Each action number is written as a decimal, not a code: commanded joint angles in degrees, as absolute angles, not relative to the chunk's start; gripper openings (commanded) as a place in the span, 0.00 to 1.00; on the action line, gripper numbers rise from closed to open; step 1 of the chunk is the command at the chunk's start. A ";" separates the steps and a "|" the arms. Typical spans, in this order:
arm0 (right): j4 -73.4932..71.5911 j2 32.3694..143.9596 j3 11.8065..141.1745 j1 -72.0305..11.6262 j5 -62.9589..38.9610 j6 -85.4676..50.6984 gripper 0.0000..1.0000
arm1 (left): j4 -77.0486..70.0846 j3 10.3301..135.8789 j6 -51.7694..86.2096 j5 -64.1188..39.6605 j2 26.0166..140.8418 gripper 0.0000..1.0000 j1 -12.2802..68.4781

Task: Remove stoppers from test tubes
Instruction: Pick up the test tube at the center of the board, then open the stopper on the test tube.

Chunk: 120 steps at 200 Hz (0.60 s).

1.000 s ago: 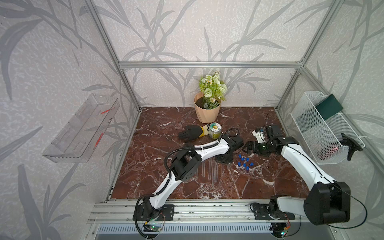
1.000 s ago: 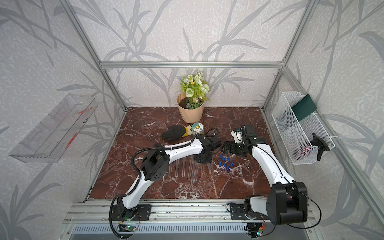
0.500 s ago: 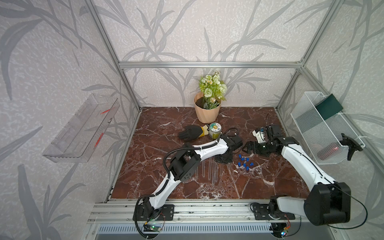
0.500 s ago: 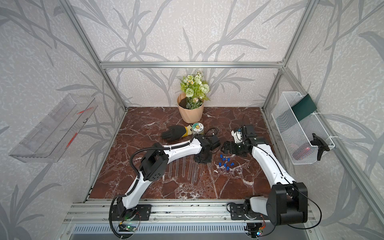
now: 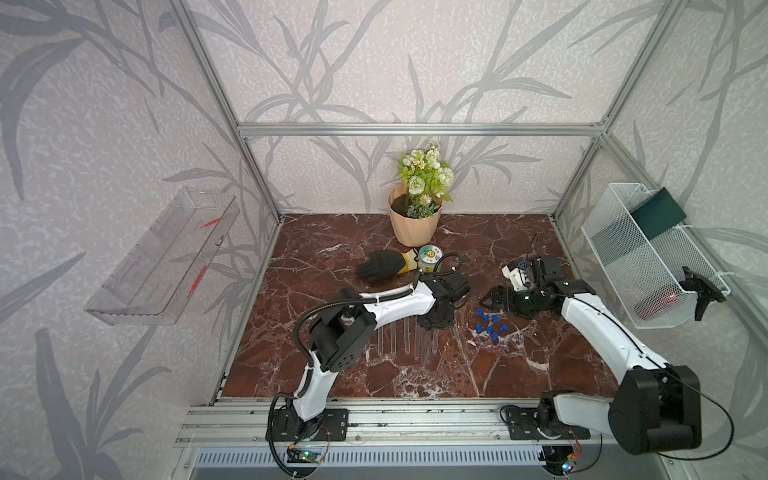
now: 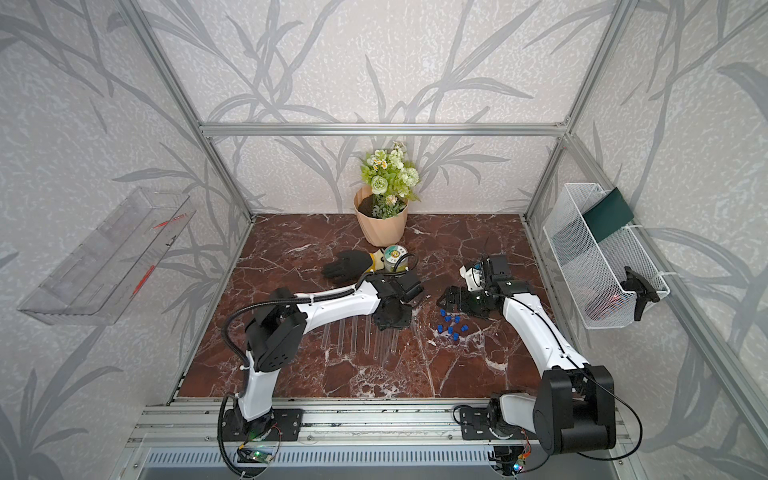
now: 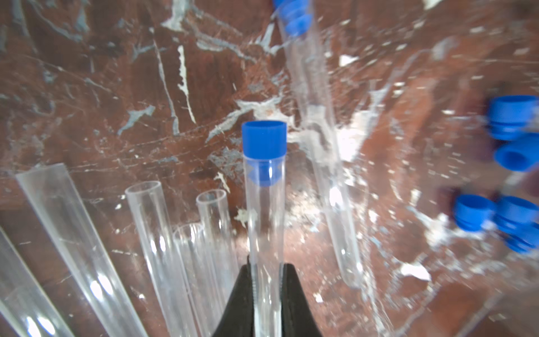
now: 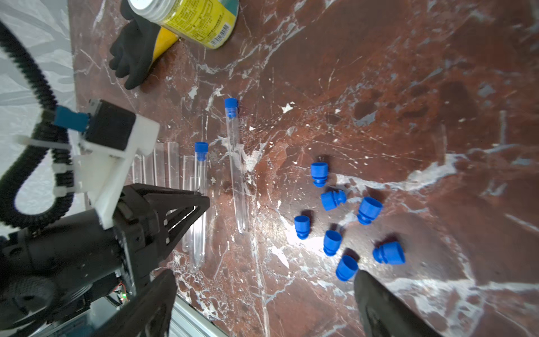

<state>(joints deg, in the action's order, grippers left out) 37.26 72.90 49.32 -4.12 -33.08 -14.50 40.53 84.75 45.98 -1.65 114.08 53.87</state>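
You are looking down at a brown marbled desk (image 5: 324,249) inside a walled frame, with the left arm (image 5: 390,307) and the right arm (image 5: 598,324) both reaching toward its middle. A flower pot (image 5: 413,224) stands at the back edge. In front of it lies a black glove (image 5: 380,266), with a round tin (image 5: 430,254) just beside its cuff. Your left hand (image 7: 266,270) is clamped on a capped tube (image 7: 264,210). It grips the clear shaft partway down, and the blue stopper (image 7: 264,137) sits in the tube's mouth, pointing away from the hand. Your right hand (image 8: 264,275) hovers above the desk with its jaws wide apart and empty. A row of open tubes (image 5: 405,340) lies side by side on the desk, partly beneath the left arm. A second capped tube (image 8: 237,175) lies flat on the desk, its stopper also in place. It sits between the held tube and seven loose stoppers (image 8: 332,216), which are scattered close together just below the right hand.
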 commanded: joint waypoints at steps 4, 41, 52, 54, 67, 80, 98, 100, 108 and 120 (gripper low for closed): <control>29.48 70.42 46.54 -4.11 -41.16 -18.67 0.95 | 30.13 78.34 45.09 -2.99 107.04 0.09 54.14; 24.83 70.31 44.94 -5.67 -44.62 -21.42 0.95 | 21.60 70.96 44.41 -5.72 101.00 0.08 54.30; 23.86 70.48 44.74 -6.49 -45.31 -21.94 0.95 | 19.87 69.77 44.05 -6.70 99.81 0.08 54.32; 23.61 70.49 44.69 -6.63 -45.34 -22.03 0.95 | 19.56 69.54 44.04 -6.97 99.64 0.08 54.36; 22.24 70.81 44.37 -7.86 -45.79 -22.82 0.95 | 18.06 68.37 43.61 -8.37 98.57 0.09 54.48; 21.16 71.25 44.21 -9.40 -45.82 -23.58 0.94 | 16.71 67.41 43.42 -10.03 97.74 0.08 54.59; 20.37 72.28 44.59 -11.41 -45.37 -24.12 0.93 | 14.10 65.85 42.93 -12.63 96.18 0.08 54.95; 20.28 72.43 44.61 -11.60 -45.40 -24.22 0.93 | 13.90 65.73 42.90 -12.91 95.98 0.08 55.00; 19.68 72.91 44.66 -12.31 -45.47 -24.58 0.93 | 13.44 65.25 42.79 -13.51 95.43 0.09 55.26; 18.70 73.75 44.56 -13.10 -45.65 -25.18 0.92 | 12.94 64.62 42.63 -13.96 94.59 0.08 55.51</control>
<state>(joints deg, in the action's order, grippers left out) 21.91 72.16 45.10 -11.55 -44.51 -23.46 17.08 65.91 43.83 -10.98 97.84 54.81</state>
